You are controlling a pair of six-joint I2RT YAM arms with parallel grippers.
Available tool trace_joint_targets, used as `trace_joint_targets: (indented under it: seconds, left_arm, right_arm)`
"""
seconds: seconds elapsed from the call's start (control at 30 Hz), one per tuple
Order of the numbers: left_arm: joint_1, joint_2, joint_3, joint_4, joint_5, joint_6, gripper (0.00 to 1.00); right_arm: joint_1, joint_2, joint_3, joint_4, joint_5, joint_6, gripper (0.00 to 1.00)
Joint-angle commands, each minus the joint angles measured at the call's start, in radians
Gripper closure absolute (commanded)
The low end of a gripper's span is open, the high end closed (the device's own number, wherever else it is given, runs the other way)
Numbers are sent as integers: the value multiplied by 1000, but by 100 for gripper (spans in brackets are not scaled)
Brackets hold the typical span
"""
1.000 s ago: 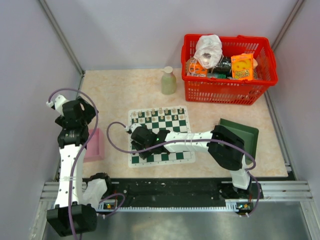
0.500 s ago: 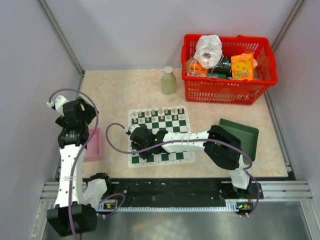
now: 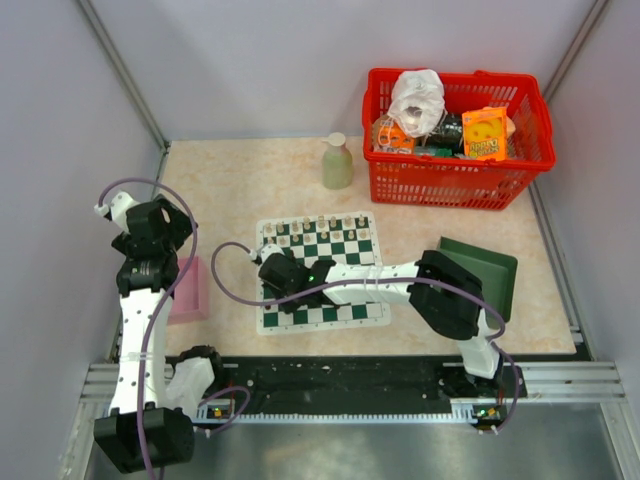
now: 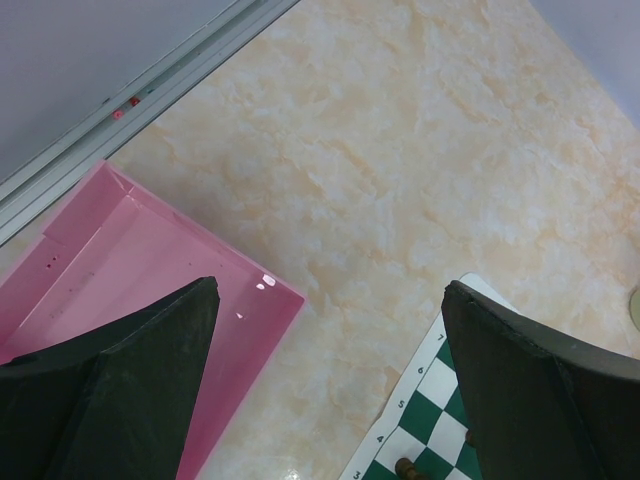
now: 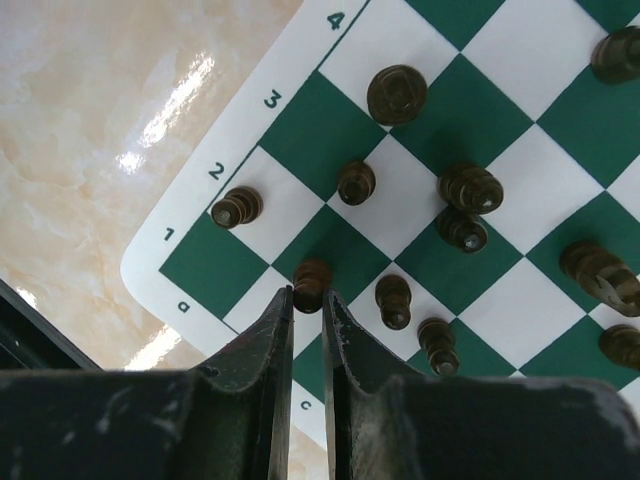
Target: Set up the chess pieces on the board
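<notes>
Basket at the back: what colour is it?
The basket is bright red, seen best in the top external view.

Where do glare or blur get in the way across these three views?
Right wrist: bright glare streaks on the tabletop beside the board; chess pieces sharp, the camera's own fingers dark and soft. Left wrist: small glints on the pink tray rim, fingers blurred. Top: even light, no glare, but the pieces too small to tell apart.

The top camera is looking steeply down from behind, covering the whole beige marbled tabletop [image 3: 250, 180]. Both wrist cameras are looking down closely, sharing the green-and-white checked board mat [image 5: 310, 130].
</notes>
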Motion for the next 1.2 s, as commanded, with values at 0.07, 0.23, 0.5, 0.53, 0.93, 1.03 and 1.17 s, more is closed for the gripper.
trace_joint_targets:
  seconds: [0.07,0.23,0.5,0.53,0.93,1.03,1.17]
  left_arm:
    - [8,-19,-2,39,0,10,1]
    - [6,-17,-2,41,2,8,1]
    - [6,-16,-4,42,3,10,1]
    - [6,-16,-5,44,3,10,1]
    - [6,-10,-2,51,9,11,1]
    - [6,-10,-1,51,11,14,1]
    - [6,-8,2,53,15,13,1]
  right_arm:
    - [5,2,62,21,36,3,89]
    - [5,15,65,23,33,2,88]
    - [5,29,60,18,22,0,87]
    - [4,30,60,18,21,0,85]
    - [5,-77,80,12,13,-26,66]
    - [2,-149,64,14,40,-30,65]
    - [-25,-227,2,20,85,-29,64]
